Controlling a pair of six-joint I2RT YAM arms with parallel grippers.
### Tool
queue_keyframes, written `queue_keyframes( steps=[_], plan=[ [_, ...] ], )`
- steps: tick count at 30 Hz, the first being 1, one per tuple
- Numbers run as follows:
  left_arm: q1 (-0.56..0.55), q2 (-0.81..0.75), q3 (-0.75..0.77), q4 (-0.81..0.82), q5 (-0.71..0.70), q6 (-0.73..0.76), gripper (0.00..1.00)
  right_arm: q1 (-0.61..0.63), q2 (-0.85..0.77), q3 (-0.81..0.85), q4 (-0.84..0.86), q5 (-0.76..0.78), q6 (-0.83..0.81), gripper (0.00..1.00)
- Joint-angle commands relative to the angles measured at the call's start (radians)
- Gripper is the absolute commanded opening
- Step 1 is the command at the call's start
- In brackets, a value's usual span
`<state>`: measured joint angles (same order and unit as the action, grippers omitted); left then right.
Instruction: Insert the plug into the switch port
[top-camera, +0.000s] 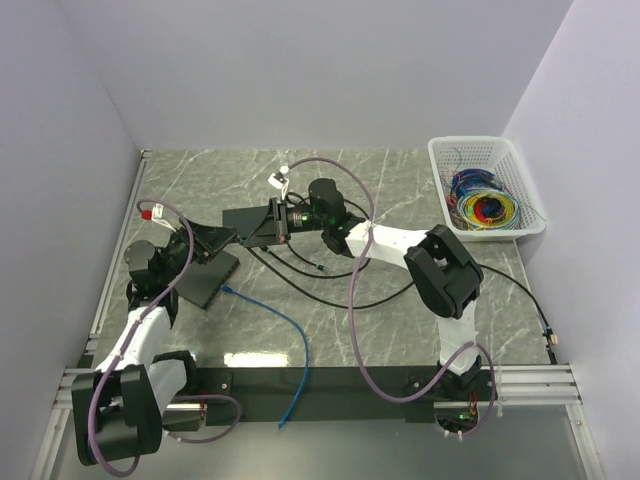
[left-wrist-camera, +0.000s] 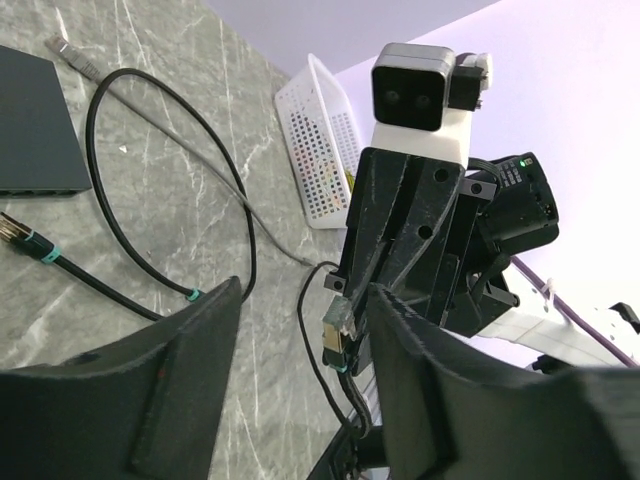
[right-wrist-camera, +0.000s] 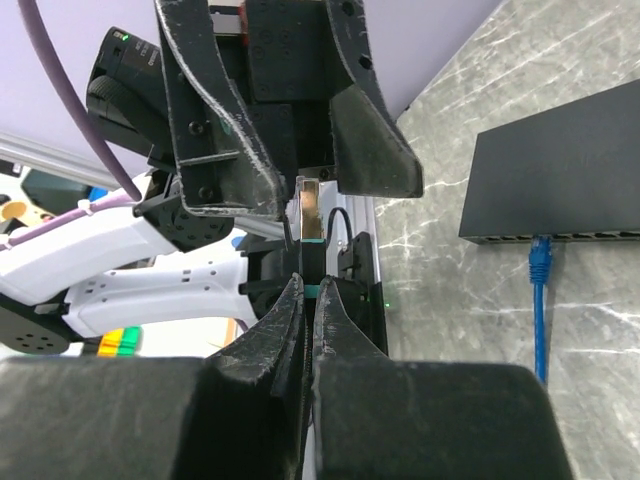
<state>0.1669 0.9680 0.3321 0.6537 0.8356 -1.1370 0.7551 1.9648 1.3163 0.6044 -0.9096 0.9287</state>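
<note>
Plug (right-wrist-camera: 309, 203): clear RJ45 head, teal boot, black cable. Pinched between the right gripper (right-wrist-camera: 308, 288) fingertips, in line with them. Head sticks out past them, between the parted fingers of the left gripper (left-wrist-camera: 300, 300). Not yet in a port.

Switch (right-wrist-camera: 560, 172): flat black box, off to one side of both grippers, apart from plug.

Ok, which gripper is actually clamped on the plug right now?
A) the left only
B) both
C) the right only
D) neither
C: the right gripper is pinched shut on the rear of the plug, while the left gripper has its fingers standing open on either side of the plug's tip, not closed on it.
</note>
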Motion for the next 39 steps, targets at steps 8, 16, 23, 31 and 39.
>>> queue_keyframes(
  steps=[8,16,23,31,39],
  plan=[
    [-0.015,0.003,0.051,0.017,-0.015,0.054,0.23,0.01,0.028,-0.012,0.175,-0.046,0.107,0.0],
    [-0.035,0.003,0.137,-0.299,-0.092,0.172,0.01,0.004,0.025,0.009,0.108,-0.04,0.078,0.41],
    [-0.038,0.093,0.281,-0.713,-0.184,0.292,0.01,0.027,-0.11,0.106,-0.506,0.365,-0.447,0.7],
    [-0.038,0.113,0.277,-0.743,-0.216,0.299,0.01,0.148,-0.132,0.207,-0.712,0.663,-0.643,0.5],
    [-0.038,0.115,0.259,-0.721,-0.204,0.295,0.01,0.173,-0.063,0.276,-0.742,0.653,-0.642,0.41]
  ],
)
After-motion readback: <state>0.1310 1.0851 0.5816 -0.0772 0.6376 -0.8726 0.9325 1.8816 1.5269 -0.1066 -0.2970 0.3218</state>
